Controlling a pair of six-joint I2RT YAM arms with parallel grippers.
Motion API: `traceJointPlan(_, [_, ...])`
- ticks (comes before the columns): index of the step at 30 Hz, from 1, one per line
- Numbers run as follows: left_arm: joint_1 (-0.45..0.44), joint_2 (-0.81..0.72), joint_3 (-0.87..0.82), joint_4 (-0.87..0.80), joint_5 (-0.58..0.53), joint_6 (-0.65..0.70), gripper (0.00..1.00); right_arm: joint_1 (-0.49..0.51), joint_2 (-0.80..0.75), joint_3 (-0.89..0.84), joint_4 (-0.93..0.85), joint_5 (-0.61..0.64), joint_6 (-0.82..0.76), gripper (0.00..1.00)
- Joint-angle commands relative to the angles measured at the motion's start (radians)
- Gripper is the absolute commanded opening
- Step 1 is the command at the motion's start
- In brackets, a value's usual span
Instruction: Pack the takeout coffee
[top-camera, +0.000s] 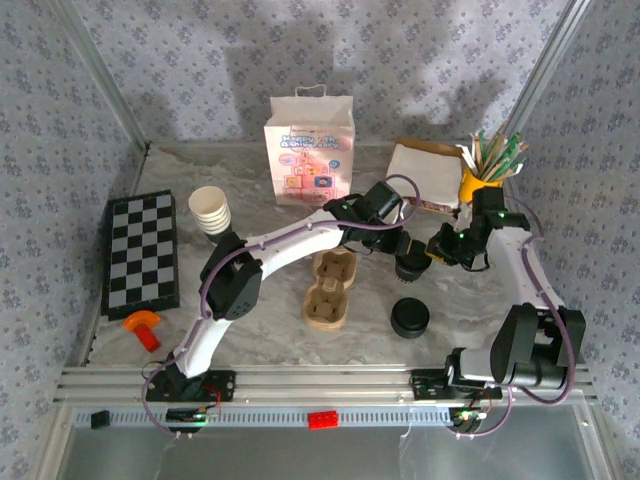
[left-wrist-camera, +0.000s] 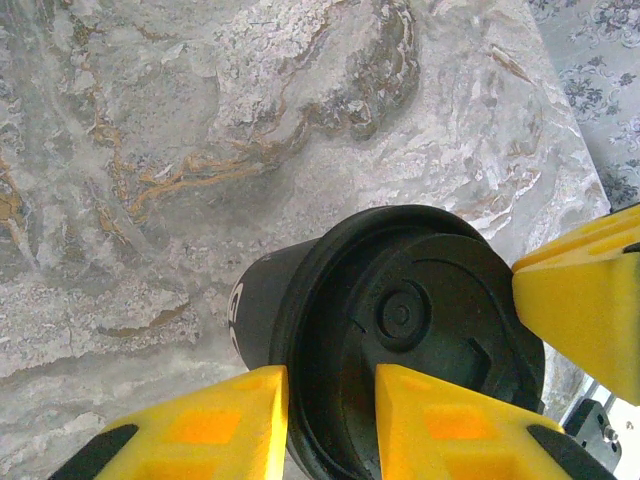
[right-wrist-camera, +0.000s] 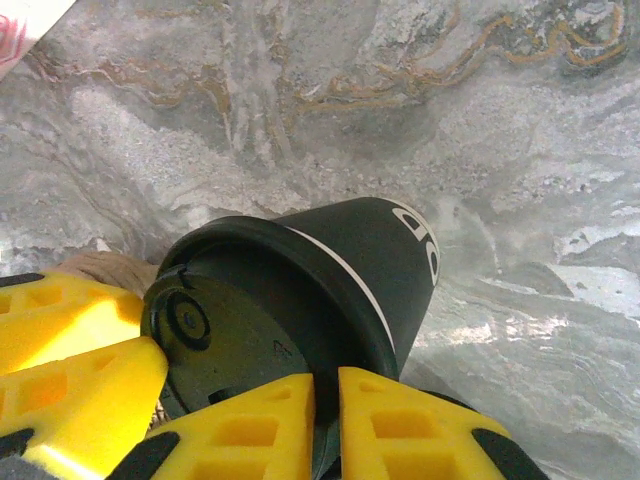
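The takeout coffee is a black paper cup (top-camera: 411, 266) with a white stripe and a black lid, standing on the marble table to the right of the carrier. Both grippers hold its top. My left gripper (left-wrist-camera: 330, 420) straddles the lid's (left-wrist-camera: 420, 320) rim, with one finger outside the cup wall (left-wrist-camera: 262, 310) and one on the lid. My right gripper (right-wrist-camera: 327, 420) pinches the rim of the lid (right-wrist-camera: 220, 340) from the other side, above the cup's wall (right-wrist-camera: 370, 250). In the top view the left gripper (top-camera: 403, 250) and right gripper (top-camera: 432, 256) meet over the cup.
A brown pulp carrier (top-camera: 330, 290) lies left of the cup, and a second black round cup or lid (top-camera: 409, 318) stands nearer. A white bag (top-camera: 309, 150) is at the back, with stacked cream cups (top-camera: 210, 212), a chessboard (top-camera: 141, 252), napkins (top-camera: 428, 175) and a yellow stirrer holder (top-camera: 485, 172).
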Motion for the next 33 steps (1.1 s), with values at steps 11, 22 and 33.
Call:
traceJointPlan(11, [-0.008, 0.039, 0.022, -0.004, -0.038, 0.047, 0.29, 0.019, -0.091, -0.099, -0.029, -0.026, 0.061, 0.16])
traceJointPlan(22, [0.001, 0.099, 0.189, 0.009, -0.01, 0.083, 0.3, 0.069, -0.193, -0.107, -0.015, -0.117, 0.172, 0.25])
traceJointPlan(33, [0.006, -0.051, 0.113, -0.116, -0.063, 0.033, 0.38, -0.037, -0.134, -0.021, -0.064, -0.098, 0.096, 0.31])
